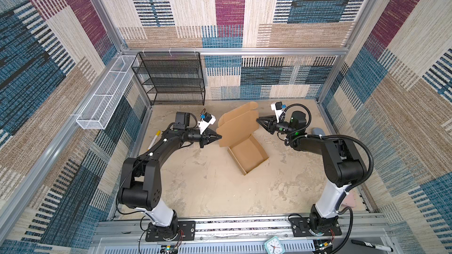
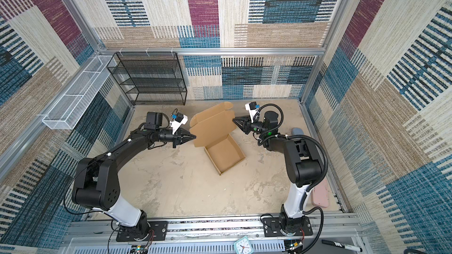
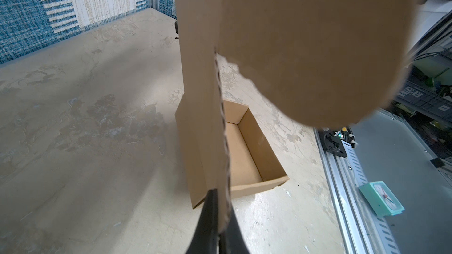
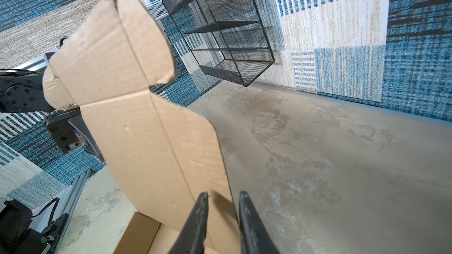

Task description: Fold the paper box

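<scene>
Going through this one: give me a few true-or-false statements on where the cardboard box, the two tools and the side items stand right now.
1. The lid of the plain brown cardboard box stands raised above its open tray. True.
2. The left tool is shut on one side edge of the lid. True.
3. The right tool hangs well clear of the box. False: its fingers straddle the lid's opposite edge, with a gap showing between them.
4. The mint-green square clock sits on the black wire-mesh shelf rack. False: the clock lies off the beige mottled table, in front of the arms' mounting rail.
</scene>
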Tool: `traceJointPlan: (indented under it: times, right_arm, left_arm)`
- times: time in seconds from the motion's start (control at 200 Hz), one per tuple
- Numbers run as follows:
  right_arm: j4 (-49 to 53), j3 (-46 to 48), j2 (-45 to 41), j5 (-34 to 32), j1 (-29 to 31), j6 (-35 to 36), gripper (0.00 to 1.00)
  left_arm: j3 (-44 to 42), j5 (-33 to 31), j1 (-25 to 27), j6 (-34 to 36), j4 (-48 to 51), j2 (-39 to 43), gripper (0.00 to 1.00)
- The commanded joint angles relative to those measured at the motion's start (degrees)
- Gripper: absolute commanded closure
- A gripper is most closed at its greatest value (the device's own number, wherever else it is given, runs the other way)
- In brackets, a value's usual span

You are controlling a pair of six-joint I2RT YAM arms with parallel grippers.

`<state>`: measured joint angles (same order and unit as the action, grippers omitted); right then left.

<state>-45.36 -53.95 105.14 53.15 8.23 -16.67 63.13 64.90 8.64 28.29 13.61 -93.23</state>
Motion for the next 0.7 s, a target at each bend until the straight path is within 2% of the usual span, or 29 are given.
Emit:
traceJointPlan:
  times: [0.0,0.23,0.481,0.556,0.696]
  right_arm:
    - [-2.01,0.23,-0.03,1.47,-0.01,-0.84,0.8]
    - [-2.24,0.72,-0.89,2.62,0.12,-1.19,0.92]
    - [-0.59,1.92,-2.81,1.31,1.54,0.13,0.99]
    - [2.03,1.45,-2.88,0.0,2.09,1.91,0.98]
    - [2.85,0.9,-2.35,-0.43,2.22,1.84,0.86]
  left_arm:
    - [0.5,1.87,-0.03,1.02,0.45,-0.11,1.0]
    - [0.59,0.63,-0.03,1.41,0.72,-0.13,1.0]
    - [0.59,-1.77,-0.03,1.22,0.1,0.11,1.0]
    - [0.43,-1.77,-0.03,1.4,0.14,0.32,1.0]
    - [0.06,-1.13,-0.03,1.41,-0.24,0.51,1.0]
